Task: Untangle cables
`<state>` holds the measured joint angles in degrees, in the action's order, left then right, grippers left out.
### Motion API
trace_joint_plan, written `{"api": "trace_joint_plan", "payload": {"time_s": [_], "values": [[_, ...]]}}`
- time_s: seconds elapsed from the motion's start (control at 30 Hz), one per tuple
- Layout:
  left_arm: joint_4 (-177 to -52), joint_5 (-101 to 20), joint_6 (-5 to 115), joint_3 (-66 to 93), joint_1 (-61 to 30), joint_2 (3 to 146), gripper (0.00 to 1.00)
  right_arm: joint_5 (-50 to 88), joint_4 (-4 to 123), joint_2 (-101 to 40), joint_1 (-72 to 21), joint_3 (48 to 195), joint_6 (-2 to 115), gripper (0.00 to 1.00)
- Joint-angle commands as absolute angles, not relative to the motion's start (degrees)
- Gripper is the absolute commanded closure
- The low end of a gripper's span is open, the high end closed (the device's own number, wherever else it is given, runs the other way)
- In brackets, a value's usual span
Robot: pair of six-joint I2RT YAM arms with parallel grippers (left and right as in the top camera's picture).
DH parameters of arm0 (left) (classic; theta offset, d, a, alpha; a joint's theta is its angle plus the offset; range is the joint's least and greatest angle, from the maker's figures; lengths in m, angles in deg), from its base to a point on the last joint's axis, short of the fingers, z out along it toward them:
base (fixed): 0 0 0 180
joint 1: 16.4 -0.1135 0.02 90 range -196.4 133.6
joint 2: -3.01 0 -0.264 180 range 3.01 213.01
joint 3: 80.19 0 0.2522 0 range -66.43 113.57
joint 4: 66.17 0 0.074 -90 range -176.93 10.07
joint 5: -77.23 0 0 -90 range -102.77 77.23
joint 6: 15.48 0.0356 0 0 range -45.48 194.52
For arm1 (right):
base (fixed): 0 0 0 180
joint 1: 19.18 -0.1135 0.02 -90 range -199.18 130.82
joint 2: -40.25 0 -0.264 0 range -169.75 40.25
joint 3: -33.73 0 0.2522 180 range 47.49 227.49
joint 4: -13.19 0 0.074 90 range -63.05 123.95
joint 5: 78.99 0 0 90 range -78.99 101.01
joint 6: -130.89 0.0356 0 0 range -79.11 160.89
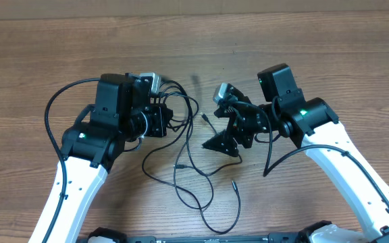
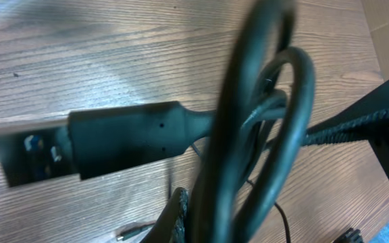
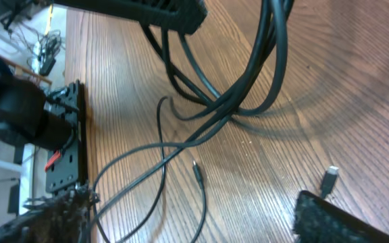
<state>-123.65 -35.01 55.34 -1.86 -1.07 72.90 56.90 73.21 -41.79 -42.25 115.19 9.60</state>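
Underneath, wood-grain table (image 1: 316, 54), thin black cables (image 1: 235, 185) across it.

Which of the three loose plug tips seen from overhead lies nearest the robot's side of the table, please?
The plug tip below the right hand, ending the lowest cable loop; the left tip and the upper tip lie farther away.

Thin black flexible cables (image 1: 183, 194) lie slack at scene centre in loose, overlapping loops. At far left, several strands gather into a tighter bundle (image 1: 175, 111). On the near side, one long loop sweeps right and ends in a small plug tip (image 1: 234, 182). In the right wrist view, strands cross together, and a silvery plug tip (image 3: 329, 179) lies apart from them.
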Motion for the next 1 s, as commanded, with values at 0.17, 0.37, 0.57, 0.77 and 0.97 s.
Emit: {"api": "trace_joint_plan", "payload": {"time_s": [0.17, 0.37, 0.57, 0.77, 0.97], "values": [[-123.4, -34.8, 54.8, -0.7, -1.4, 72.8, 0.96, 57.6, 70.8, -42.1, -42.4, 115.0, 9.4, 0.0], [-123.4, -35.4, 56.6, -0.7, -1.4, 72.8, 0.96, 57.5, 64.4, -42.1, -42.4, 115.0, 9.3, 0.11], [-123.4, -37.9, 59.7, -0.7, -1.4, 72.8, 0.96, 56.9, 58.1, -42.1, -42.4, 115.0, 9.3, 0.2], [-123.3, -38.8, 60.9, -0.7, -1.4, 72.8, 0.96, 56.7, 54.9, -42.1, -42.4, 115.0, 9.3, 0.26], [-122.0, -43.4, 63.0, -0.7, -1.4, 72.8, 0.96, 53.6, 54.0, -42.4, -42.4, 115.0, 9.3, 0.34]]}}
